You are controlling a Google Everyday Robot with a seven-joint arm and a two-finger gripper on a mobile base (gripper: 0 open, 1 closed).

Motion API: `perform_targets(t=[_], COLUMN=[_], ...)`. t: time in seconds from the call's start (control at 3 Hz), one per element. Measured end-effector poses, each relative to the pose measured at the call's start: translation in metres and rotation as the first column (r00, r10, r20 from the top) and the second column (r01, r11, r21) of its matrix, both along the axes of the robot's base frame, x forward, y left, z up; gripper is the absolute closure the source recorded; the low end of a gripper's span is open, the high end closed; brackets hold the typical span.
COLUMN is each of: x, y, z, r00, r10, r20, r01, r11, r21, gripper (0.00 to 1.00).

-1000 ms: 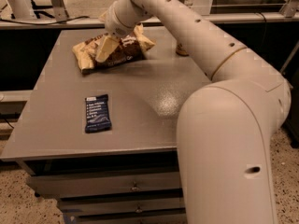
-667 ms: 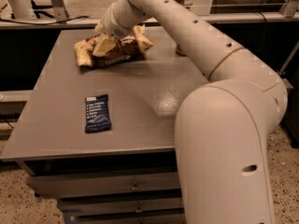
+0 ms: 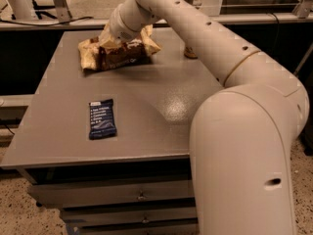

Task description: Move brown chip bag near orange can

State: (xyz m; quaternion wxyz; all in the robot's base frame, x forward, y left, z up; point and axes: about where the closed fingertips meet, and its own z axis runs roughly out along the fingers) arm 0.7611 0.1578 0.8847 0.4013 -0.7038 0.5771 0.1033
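The brown chip bag (image 3: 120,57) lies at the far left of the grey table (image 3: 161,106), dark brown in the middle with pale cream ends. My gripper (image 3: 110,39) is right over the bag's top edge, touching or very close to it, and its tips are hidden against the bag. The orange can (image 3: 190,53) stands at the far right of the table, a short way right of the bag. Only its lower part shows, because my arm (image 3: 195,38) covers the rest.
A small flat dark blue bar wrapper (image 3: 102,118) lies on the front left part of the table. Drawers (image 3: 122,197) sit under the front edge. My arm's large base link (image 3: 244,160) fills the right foreground. A rail runs behind the table.
My gripper has barely moved over the bag. More of the bag's dark brown middle now shows. The blue wrapper has not moved.
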Motion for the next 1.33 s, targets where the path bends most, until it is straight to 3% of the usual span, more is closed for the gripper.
perform_targets(t=[0.33, 0.67, 1.0, 1.33], x=[-0.007, -0.019, -0.039, -0.066], y=[-0.002, -0.015, -0.042, -0.075], z=[0.003, 0.02, 0.04, 0.045], r00=[1.0, 0.9997, 0.9982, 0.9933], r10=[0.001, -0.006, -0.047, -0.114], r20=[0.001, 0.022, 0.037, 0.022], r01=[-0.001, 0.006, 0.047, 0.114], r11=[1.0, 1.0, 0.999, 0.994], r21=[0.006, 0.013, 0.012, 0.0], gripper=[1.0, 1.0, 1.0, 1.0])
